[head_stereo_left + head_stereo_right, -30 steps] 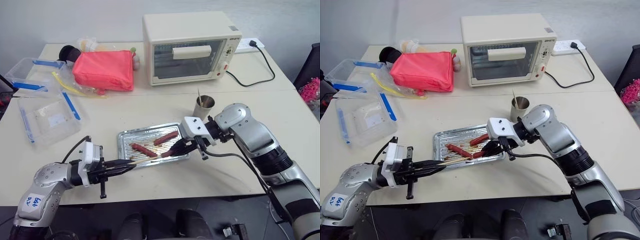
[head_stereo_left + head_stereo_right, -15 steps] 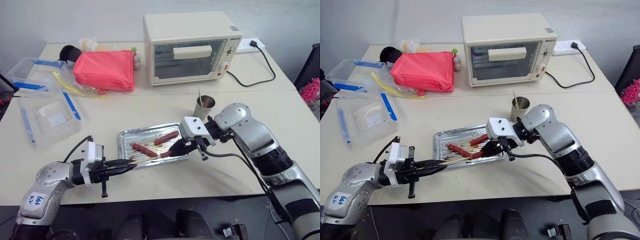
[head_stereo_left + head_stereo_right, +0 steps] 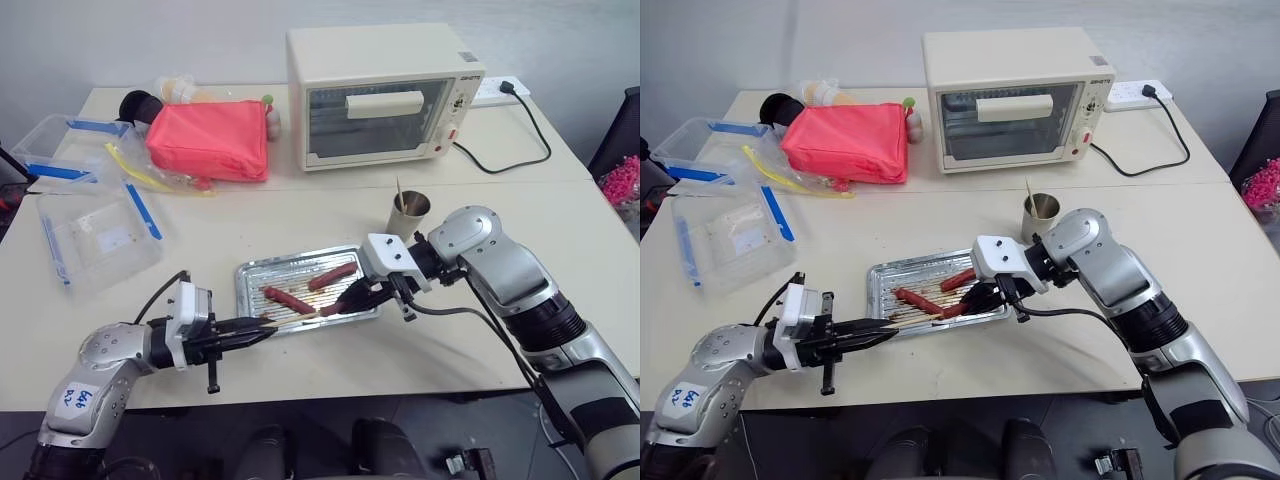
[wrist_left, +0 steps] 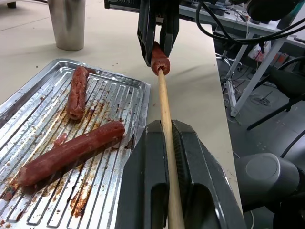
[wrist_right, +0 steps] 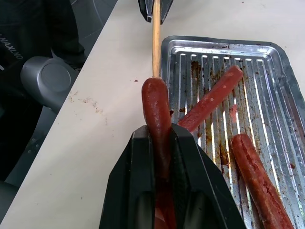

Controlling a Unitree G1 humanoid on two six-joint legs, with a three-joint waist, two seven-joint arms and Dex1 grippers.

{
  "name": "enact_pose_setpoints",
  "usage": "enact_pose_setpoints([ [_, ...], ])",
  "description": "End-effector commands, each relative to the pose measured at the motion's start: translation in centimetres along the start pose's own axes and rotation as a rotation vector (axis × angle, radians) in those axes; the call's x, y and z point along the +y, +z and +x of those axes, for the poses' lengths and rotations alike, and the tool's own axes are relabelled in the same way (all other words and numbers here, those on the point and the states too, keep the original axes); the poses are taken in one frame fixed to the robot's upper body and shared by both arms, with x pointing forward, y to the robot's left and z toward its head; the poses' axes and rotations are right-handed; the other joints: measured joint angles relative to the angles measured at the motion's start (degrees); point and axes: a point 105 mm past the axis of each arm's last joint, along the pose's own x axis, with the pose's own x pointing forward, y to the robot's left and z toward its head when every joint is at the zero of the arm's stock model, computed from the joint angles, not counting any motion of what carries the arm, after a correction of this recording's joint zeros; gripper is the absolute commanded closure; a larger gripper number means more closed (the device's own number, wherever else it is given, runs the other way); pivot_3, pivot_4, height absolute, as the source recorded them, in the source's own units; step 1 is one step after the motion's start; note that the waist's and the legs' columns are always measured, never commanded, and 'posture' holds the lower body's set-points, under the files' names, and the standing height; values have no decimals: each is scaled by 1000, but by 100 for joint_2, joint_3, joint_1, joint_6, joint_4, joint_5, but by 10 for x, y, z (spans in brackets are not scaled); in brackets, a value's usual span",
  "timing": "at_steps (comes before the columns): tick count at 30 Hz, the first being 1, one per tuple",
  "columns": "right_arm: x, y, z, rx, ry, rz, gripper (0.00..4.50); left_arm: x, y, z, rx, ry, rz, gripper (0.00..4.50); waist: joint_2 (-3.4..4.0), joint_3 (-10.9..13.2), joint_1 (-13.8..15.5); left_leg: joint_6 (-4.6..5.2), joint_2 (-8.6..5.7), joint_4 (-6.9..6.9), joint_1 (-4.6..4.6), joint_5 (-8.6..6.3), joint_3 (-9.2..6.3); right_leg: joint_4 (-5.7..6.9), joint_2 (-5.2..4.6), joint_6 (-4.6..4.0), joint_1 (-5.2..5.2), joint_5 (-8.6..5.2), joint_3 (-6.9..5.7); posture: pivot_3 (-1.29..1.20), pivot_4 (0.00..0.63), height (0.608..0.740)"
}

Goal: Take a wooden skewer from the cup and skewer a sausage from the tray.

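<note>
My left gripper [image 3: 262, 328] is shut on the wooden skewer [image 4: 164, 100], which runs level over the front edge of the tray [image 3: 250, 290]. The skewer's tip meets the end of a reddish-brown sausage [image 5: 156, 107]. That sausage is held just above the tray's front right corner, with my right gripper [image 3: 350, 300] shut on it. Two more sausages [image 3: 288, 299] [image 3: 332, 275] lie on the ribbed, greasy tray bottom. The grey metal cup [image 3: 408, 213] stands behind the tray to the right with a thin stick [image 3: 398, 190] poking out.
A cream toaster oven [image 3: 385, 95] stands at the back, its cord [image 3: 520, 130] trailing right. A red pouch [image 3: 208, 140] and clear plastic boxes with blue clips [image 3: 95, 235] crowd the left of the table. The table's front edge runs just below the tray.
</note>
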Motion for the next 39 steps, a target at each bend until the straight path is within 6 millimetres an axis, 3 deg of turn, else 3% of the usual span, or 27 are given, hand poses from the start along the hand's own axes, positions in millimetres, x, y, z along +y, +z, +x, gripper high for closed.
enact_pose_setpoints([
  [1, -1, 16, -4, -29, -4, -59, 4357, 0, 4, 6, -15, -12, 29, 4500, 0, 0, -1, 0, 0, 0, 0, 0, 0, 0, 1, 0, 0, 0, 0, 0, 150, 740],
  [15, 2, 33, 16, -55, 63, -121, 4357, -3, 9, 59, -62, -165, 44, 4500, 0, 0, 7, 5, -4, 4, 0, 4, 3, 6, 8, 0, 0, 0, -8, 0, 150, 740],
  [30, 0, 43, 20, -91, 90, -155, 4357, -4, 16, 85, -97, -254, 34, 4500, -1, 0, 15, 7, -6, 9, -1, 5, 2, 10, 9, 2, 2, 1, -11, 0, 150, 740],
  [33, 1, 45, 19, -107, 91, -150, 4357, -4, 16, 86, -96, -258, 38, 4500, -1, 0, 11, 7, -6, 10, -1, 5, 3, 10, 9, 2, 2, 1, -11, 0, 150, 740],
  [38, 3, 28, 3, -78, 36, -66, 4357, 5, 14, 62, -72, -185, 34, 4500, -1, 0, 9, 7, -5, 10, -1, 5, 2, 10, 9, 2, 1, 1, -11, 0, 150, 740],
  [39, 6, 27, -1, -83, 38, -57, 4033, 7, 13, 56, -65, -164, 35, 4500, -1, 0, 9, 7, -4, 9, -1, 5, 2, 10, 9, 2, 2, 1, -11, 0, 150, 740],
])
